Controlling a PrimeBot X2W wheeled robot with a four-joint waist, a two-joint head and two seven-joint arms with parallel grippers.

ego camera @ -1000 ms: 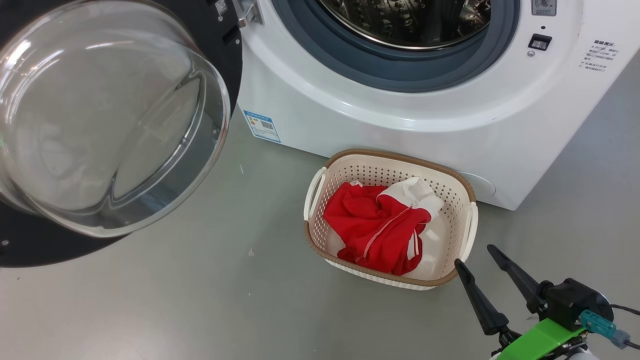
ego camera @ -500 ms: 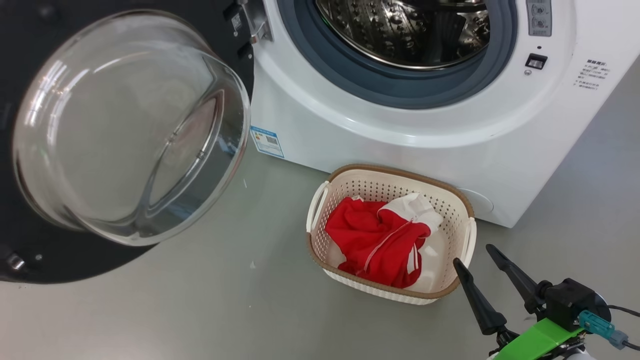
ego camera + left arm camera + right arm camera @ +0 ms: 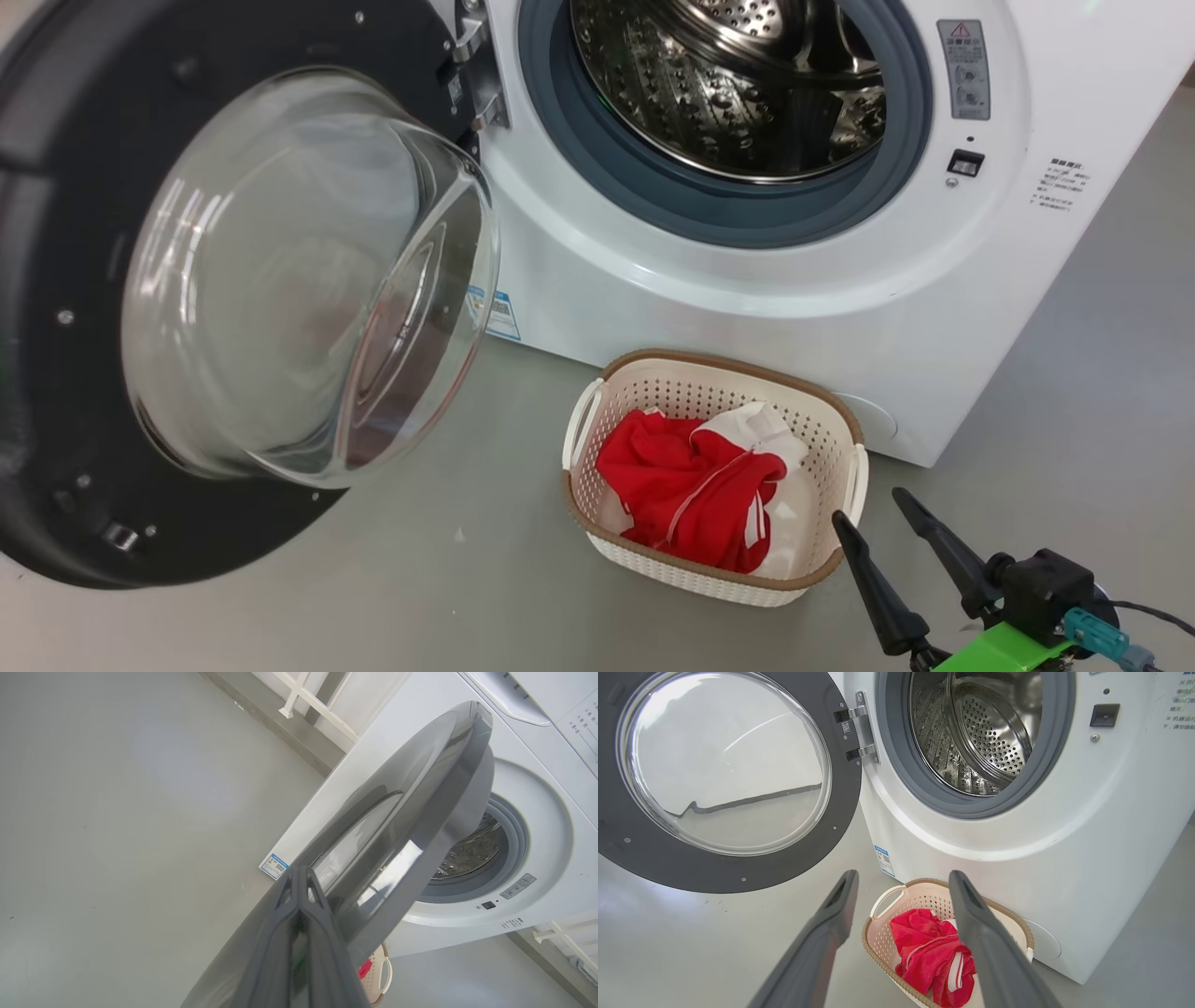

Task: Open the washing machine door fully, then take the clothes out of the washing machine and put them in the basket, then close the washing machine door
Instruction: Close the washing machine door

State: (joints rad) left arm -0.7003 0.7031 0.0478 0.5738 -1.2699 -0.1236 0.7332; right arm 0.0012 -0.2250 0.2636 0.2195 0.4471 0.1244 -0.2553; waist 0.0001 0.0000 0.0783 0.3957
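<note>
One second on: washing machine door [image 3: 42,280] swung partway shut.

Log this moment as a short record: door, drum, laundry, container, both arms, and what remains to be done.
door: washing machine door open, swung to the left of the opening
drum: steel drum, no clothes seen inside
container: basket on the grey floor, just in front of the washing machine
laundry: red and white clothes lying in the basket
left arm: left pincer shut, tips at the door's outer face
right arm: right pincer open, empty, beside the basket
remaining: close the door
</note>
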